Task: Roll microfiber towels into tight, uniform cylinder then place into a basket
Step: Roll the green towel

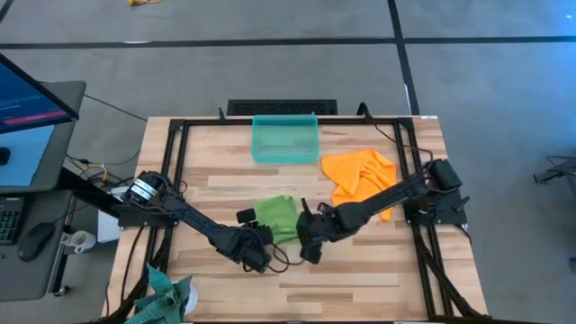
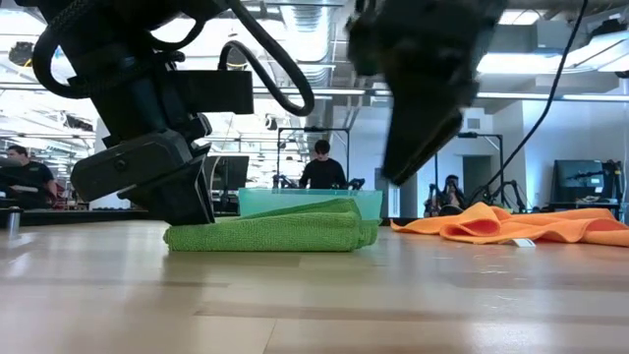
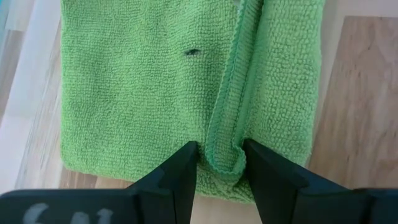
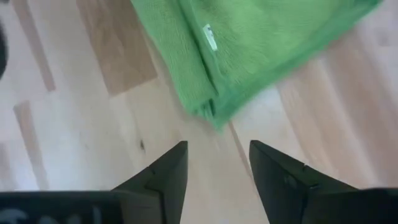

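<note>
**Two robot arms at a folded green towel on a wooden table**

Seen from above, a lime green towel (image 1: 279, 216) lies folded flat near the middle of the table (image 1: 378, 279). The left gripper (image 1: 256, 253) sits low at the towel's near edge. Its wrist camera shows its two fingers (image 3: 177, 180) pinched on a raised hem fold of the green cloth. The right gripper (image 1: 309, 245) is just beside the towel's other corner, lifted off the wood. Its fingers (image 4: 165, 177) stand apart with only bare table between them, holding nothing.

An orange towel (image 1: 360, 178) lies crumpled and unrolled toward the right side, partly under the right arm. The teal basket (image 1: 285, 139) stands at the far edge, beyond the green towel. A darker teal cloth (image 1: 166, 292) rests at the near left corner.
</note>
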{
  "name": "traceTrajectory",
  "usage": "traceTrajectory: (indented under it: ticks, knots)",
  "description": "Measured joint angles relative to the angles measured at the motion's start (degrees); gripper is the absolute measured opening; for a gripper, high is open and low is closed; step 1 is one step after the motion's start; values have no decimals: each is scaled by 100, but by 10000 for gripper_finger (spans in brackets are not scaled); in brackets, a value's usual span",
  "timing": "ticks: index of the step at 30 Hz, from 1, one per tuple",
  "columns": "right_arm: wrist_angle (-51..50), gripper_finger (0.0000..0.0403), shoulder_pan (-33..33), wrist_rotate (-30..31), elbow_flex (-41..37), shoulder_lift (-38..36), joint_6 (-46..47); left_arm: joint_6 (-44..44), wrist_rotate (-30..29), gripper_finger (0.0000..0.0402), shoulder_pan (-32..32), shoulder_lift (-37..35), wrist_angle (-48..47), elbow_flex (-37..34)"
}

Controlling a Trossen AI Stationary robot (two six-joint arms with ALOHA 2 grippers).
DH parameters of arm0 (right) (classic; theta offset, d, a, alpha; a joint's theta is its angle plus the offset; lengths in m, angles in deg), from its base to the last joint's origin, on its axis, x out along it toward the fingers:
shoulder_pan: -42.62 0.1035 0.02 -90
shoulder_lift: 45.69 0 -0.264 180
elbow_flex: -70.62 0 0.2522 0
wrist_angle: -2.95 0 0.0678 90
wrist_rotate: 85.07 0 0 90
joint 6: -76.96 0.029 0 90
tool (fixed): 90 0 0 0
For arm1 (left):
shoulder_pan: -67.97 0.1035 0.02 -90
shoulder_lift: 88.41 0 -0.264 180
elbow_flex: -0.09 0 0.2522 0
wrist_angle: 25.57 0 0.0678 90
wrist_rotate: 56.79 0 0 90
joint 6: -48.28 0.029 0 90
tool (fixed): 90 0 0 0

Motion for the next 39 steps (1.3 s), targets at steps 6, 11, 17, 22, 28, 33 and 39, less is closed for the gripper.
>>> traceTrajectory:
  ticks: [6,11,17,22,28,33,39]
  knots:
    - [-273,187,684,988,-2,-164,-11,2,0,128,-2,2,-18,0]
    - [435,185,927,1198,-13,134,-746,74,64,128,-2,2,-18,0]
    - [1773,177,810,1104,12,509,-2176,72,91,128,-2,2,-15,0]
    - [1737,122,566,854,12,599,-2186,74,94,128,-7,4,-12,0]
    - [1790,13,301,438,-10,781,-2198,74,87,128,-7,7,-10,0]
    - [1576,25,120,413,-21,941,-1916,74,85,128,-9,7,-2,-2]
    - [1677,6,-50,439,0,1044,-1642,72,84,128,-9,7,-16,-2]
